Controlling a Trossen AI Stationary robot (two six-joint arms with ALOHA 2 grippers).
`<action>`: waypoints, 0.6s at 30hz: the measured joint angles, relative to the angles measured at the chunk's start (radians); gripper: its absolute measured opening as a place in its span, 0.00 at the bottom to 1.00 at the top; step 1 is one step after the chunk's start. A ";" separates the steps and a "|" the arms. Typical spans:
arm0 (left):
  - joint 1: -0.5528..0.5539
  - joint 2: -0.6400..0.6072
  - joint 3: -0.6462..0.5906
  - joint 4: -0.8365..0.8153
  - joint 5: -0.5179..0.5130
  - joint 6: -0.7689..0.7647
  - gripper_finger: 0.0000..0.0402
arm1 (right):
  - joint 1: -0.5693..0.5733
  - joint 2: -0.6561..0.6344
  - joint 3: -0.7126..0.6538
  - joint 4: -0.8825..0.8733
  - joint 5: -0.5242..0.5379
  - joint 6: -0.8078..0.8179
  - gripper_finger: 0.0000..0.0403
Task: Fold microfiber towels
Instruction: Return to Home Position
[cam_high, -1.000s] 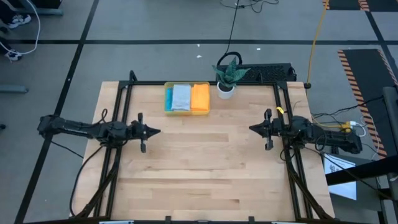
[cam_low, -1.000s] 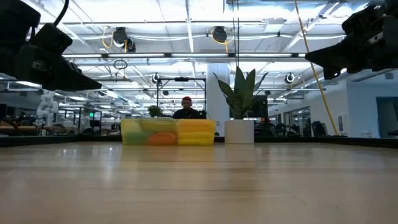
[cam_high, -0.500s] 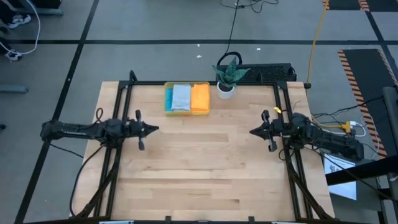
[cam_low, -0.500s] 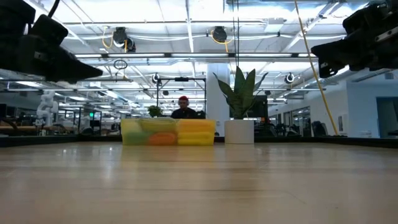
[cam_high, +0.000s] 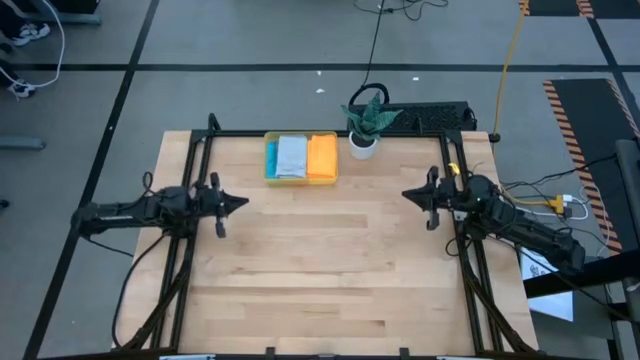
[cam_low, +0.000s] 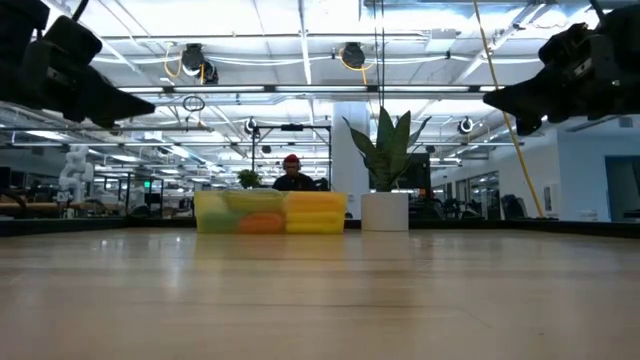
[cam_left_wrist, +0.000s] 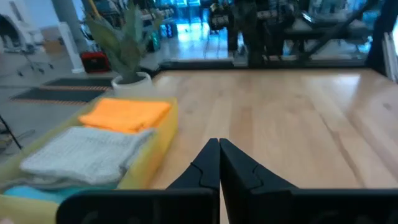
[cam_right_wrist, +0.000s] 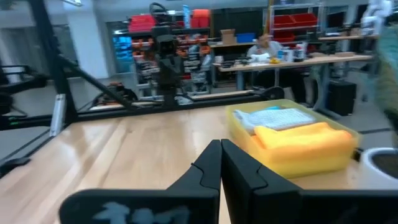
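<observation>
The folding is judged to be finished, or very nearly so. 3 folded towels are seen side by side in the yellow tray, which is set at the far edge of the table, just beside the potted plant. The blue towel is placed farthest from the plant, the grey towel in the middle, and the orange towel nearest the plant. Whether other towels are stacked beneath these 3 cannot be told from above. No loose towel is seen on the table in any view. The left gripper is held above the left side of the table, well apart from the tray, with its fingers pressed together on nothing. The right gripper is held opposite it on the right side, likewise closed and empty. Nothing more seems to be required of the towels; only the settling of the 2 arms at rest is judged to be left.
</observation>
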 joint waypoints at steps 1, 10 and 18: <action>-0.007 -0.001 0.001 -0.011 0.001 -0.001 0.01 | 0.000 0.000 0.000 0.001 -0.014 0.000 0.00; -0.041 0.008 -0.033 0.125 0.001 0.013 0.01 | 0.002 0.000 0.000 0.004 -0.052 0.008 0.00; -0.040 0.038 -0.076 0.245 0.023 0.047 0.02 | 0.003 0.015 -0.025 0.058 -0.112 -0.001 0.00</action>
